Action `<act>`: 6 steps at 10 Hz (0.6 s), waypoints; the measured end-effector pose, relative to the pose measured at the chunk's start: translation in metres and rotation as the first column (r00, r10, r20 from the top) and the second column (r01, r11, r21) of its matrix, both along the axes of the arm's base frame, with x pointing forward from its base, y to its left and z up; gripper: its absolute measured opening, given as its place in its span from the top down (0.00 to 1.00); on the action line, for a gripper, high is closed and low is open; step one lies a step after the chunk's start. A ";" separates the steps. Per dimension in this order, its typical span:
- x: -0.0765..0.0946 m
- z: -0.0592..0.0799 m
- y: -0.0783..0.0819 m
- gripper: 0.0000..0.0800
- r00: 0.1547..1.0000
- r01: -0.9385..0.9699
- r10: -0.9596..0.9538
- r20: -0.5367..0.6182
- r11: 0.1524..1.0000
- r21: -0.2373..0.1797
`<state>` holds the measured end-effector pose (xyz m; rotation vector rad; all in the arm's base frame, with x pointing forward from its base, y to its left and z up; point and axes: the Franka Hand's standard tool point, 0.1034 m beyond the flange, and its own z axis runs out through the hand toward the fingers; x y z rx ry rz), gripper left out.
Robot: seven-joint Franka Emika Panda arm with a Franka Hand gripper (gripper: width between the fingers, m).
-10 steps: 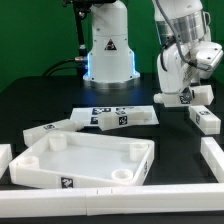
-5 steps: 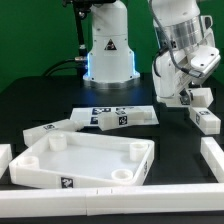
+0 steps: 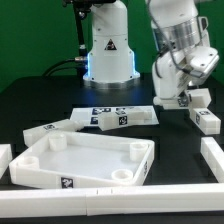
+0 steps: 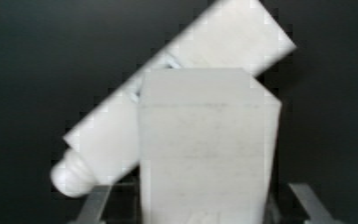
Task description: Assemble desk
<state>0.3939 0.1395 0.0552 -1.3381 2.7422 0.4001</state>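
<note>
Clock convention: dial laid over the exterior view, 12 o'clock at the far side.
Worktop (image 3: 30,100): black. It carries every part except one.
Arm (image 3: 175,30): reaches in at 2 o'clock, wrist angled down.
Desk top (image 3: 85,160): flat on the worktop at 7 o'clock, rim up. The corner sockets you can see are all empty.
Marker board (image 3: 100,113): lies just beyond the desk top, near dial centre. It is no part of the build.
Leg 1 (image 3: 196,98): at 3 o'clock, off the worktop, carried by the hand. In the wrist view it fills the middle (image 4: 202,140), seen along its length.
Leg 2 (image 3: 206,120): loose on the worktop just below leg 1, apart from it. It is probably the slanted bar behind leg 1 in the wrist view (image 4: 229,45).
Leg 3 (image 3: 47,130): loose at 9 o'clock, close to the desk top's far corner.
Hand (image 3: 185,100): clenched around leg 1.
Progress: early, by my reading. No leg is seated and one is lifted. A fourth leg lies on the marker board.
Left for you: take leg 1 across to a socket, seat it, then do the others.
</note>
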 end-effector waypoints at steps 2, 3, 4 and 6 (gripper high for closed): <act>-0.006 -0.011 -0.006 0.64 0.999 0.030 -0.031 -0.030 0.999 -0.015; -0.005 -0.014 -0.005 0.64 0.999 0.031 -0.032 -0.037 0.999 -0.015; -0.003 -0.019 -0.005 0.64 0.999 0.032 -0.032 -0.041 0.999 -0.017; -0.002 -0.029 -0.008 0.64 0.998 0.021 -0.022 -0.062 1.000 -0.017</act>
